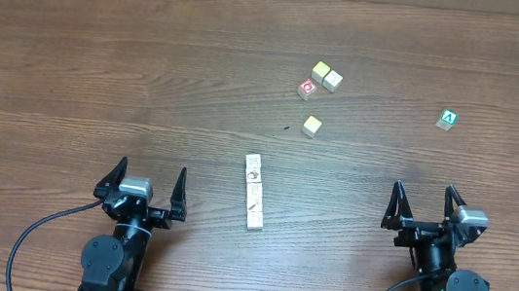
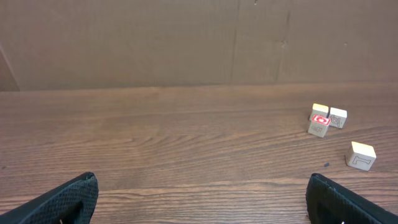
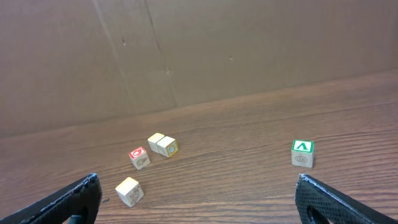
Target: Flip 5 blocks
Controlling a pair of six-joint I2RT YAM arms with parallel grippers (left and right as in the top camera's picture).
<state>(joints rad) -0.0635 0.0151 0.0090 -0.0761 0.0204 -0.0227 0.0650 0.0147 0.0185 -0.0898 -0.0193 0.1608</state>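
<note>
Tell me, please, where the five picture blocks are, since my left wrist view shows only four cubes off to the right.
Observer: The blocks lie in one straight row of five, seemingly touching end to end. Only the overhead view shows them.
Operator: Which way from my camera is that row?
Observer: To the right, outside your frame, and much nearer the robot's side than the red-faced cube.
Operator: Is there anything else that I cannot see?
Observer: A green "A" cube stands alone far to the right. It shows in the overhead and right wrist views.
</note>
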